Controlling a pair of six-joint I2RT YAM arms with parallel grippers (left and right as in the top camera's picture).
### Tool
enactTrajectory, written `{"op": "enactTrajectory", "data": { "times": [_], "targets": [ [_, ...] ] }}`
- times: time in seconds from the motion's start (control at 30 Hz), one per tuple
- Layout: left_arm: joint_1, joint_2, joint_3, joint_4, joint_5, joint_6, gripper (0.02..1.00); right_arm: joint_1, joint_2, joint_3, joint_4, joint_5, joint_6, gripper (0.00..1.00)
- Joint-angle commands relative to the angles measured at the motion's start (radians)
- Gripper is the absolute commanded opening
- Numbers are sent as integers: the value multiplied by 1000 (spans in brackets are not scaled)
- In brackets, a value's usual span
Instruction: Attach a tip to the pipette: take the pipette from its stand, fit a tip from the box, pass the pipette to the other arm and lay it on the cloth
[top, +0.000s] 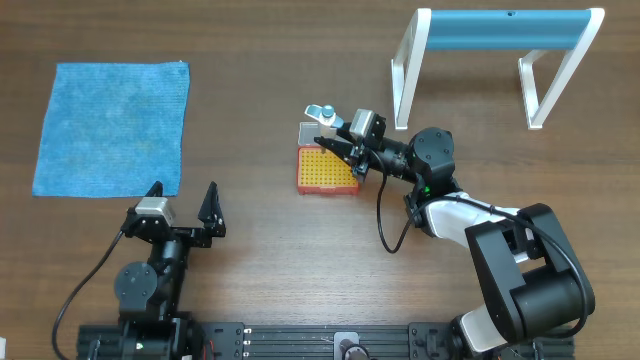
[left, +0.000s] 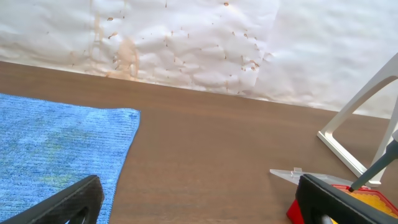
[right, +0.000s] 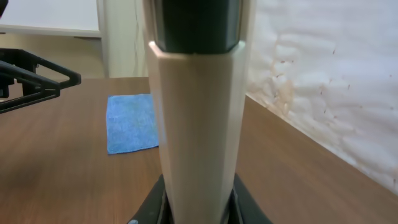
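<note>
Right gripper (top: 341, 143) is clamped on the one pipette, a grey-and-white plastic pipette (right: 199, 137) with a pale blue head (top: 322, 112). The pipette stands between the fingers, and its thin lower shaft (left: 377, 167) points down at the single tip box. I cannot tell whether it touches the rack.

That orange plastic tip box (top: 325, 172), its rack filled with yellow, sits near the table's centre, with its clear lid (top: 308, 131) open at its 12 o'clock side. The right arm stretches from its base at 5 o'clock up and across to the box, forearm low and wrist bent over it.

One white-framed stand with a blue top bar (top: 500, 30) is at 1 o'clock, well apart from the box. One square blue microfibre cloth (top: 112, 130) lies flat at 10 o'clock on the brown wooden table (top: 260, 260).

At 8 o'clock, just below the cloth, the left gripper (top: 183, 196) hangs with its two fingers spread wide and nothing between them, its arm folded back over its base.
</note>
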Motion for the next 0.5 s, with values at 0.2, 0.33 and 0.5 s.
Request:
{"op": "enactTrajectory", "data": {
  "times": [0.2,0.33,0.5],
  "targets": [
    [0,-5,-2,-7,-8,-5,996,-4,-31,-59,9,-6,-13,75],
    [0,-5,-2,-7,-8,-5,998,-4,-32,-61,9,-6,-13,77],
    [0,-5,-2,-7,-8,-5,998,-4,-32,-71,8,-6,-12,77]
  ]
}}
